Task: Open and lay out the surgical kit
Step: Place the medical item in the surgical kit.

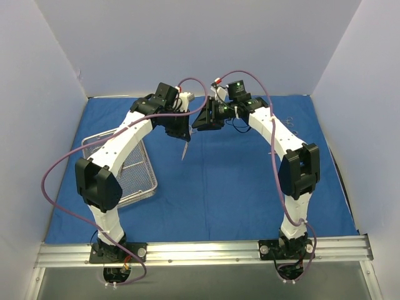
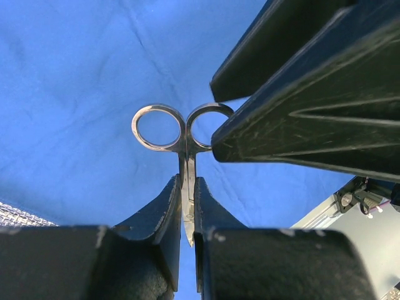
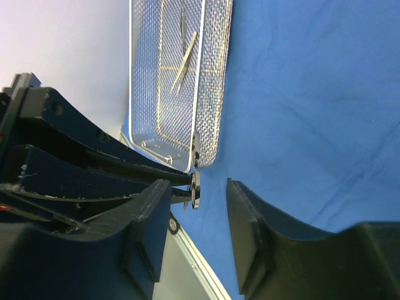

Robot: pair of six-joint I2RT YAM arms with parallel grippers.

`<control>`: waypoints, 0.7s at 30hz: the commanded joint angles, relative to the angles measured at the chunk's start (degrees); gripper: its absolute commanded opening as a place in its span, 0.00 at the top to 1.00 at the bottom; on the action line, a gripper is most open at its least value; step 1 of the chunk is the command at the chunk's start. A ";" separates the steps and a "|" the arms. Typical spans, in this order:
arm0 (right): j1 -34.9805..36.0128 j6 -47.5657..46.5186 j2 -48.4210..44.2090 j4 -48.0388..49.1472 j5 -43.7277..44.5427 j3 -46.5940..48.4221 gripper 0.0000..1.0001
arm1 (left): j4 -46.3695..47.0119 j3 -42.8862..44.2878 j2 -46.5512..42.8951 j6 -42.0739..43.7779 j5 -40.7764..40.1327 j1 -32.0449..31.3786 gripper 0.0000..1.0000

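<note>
Two arms meet | step: passing scissors [image 2: 185,134] | left gripper [image 2: 186,187] pinches them | right gripper [image 3: 197,190] fingers apart at rings | next: right squeezes, left lets go

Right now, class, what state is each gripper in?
Left gripper: shut on the scissors.
Right gripper: open, scissors' handles between its jaws.

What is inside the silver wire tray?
A thin silver tool lies on the mesh floor of the tray. Seen from above, the left arm covers much of the tray, so anything under it is hidden.
</note>
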 commanded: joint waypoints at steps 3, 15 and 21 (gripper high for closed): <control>0.53 1.45 -0.21 1.17 -3.19 -1.40 0.72 | 2.38 2.59 -0.62 0.56 1.79 -0.45 0.98; -4.29 11.62 -3.54 14.33 -0.39 -11.32 1.00 | 1.85 4.62 1.06 -0.05 1.62 2.00 0.59; -16.59 21.48 -12.85 27.53 1.46 -29.49 1.00 | 4.48 -2.21 -3.24 -2.68 2.93 13.58 0.55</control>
